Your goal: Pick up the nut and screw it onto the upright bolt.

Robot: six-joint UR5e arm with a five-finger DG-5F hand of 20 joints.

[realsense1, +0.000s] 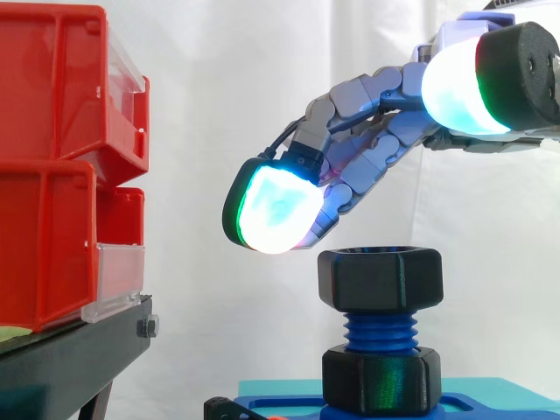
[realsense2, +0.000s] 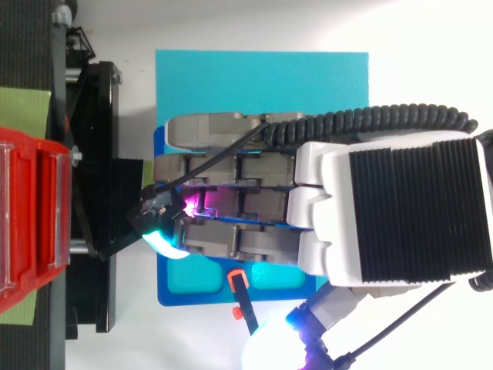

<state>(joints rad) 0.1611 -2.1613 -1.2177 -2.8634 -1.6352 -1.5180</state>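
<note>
A black hex nut [realsense1: 380, 278] sits on top of the upright blue threaded bolt [realsense1: 380, 330]. A second black nut [realsense1: 381, 379] sits lower, at the foot of the bolt on the blue base [realsense1: 280, 404]. My hand [realsense1: 367, 149] reaches in from the right and hovers just above the top nut, apart from it. It is open, its fingers stretched out and slanting down to the left, holding nothing. One glowing fingertip [realsense1: 276, 210] hangs left of and above the nut. In the top view the hand [realsense2: 231, 185] hides the bolt and both nuts.
Stacked red bins [realsense1: 52, 175] stand on a black stand [realsense1: 79, 350] to the left, close to the fingertips. The blue base [realsense2: 166, 289] lies on a cyan mat [realsense2: 262, 77]. An orange clamp [realsense2: 240, 285] grips the base's near edge.
</note>
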